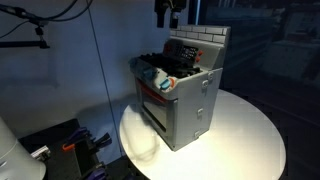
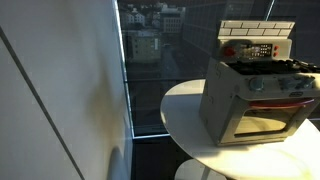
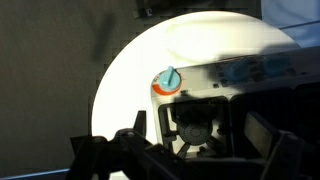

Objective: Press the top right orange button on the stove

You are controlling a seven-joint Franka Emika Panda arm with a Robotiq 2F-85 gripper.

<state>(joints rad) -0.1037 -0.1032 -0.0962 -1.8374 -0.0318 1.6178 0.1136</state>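
Dark pincer (image 3: 210, 150) fingers (image 3: 135, 135) fill the bottom of the wrist view, set wide apart with nothing between them. Beyond them lies the stove (image 3: 250, 72), seen from above, its black burner area between the fingers. A round teal piece (image 3: 167, 80) with an orange rim sits at the stove's edge. The round white bench (image 3: 130, 70) spreads out behind, brightly lit against a dark floor.

In an exterior view, a grey toy stove (image 1: 185, 100) stands on the bench (image 1: 250, 140), its oven door facing lower left. The button panel (image 1: 185, 52) rises at the back of the stove top; its reddish-orange buttons are too small to tell apart. The pincer (image 1: 168, 12) hangs at the top edge of the picture, above the panel and clear of it. Dark objects with purple and orange parts show at lower left.

In an exterior view, a pale wall (image 2: 60, 90) takes up the left, with a window (image 2: 150, 50) showing city buildings beside it. The stove (image 2: 255, 95) stands on the bench (image 2: 185, 110) at right, with the panel (image 2: 255, 50) facing the camera. The pincer does not show in this picture.
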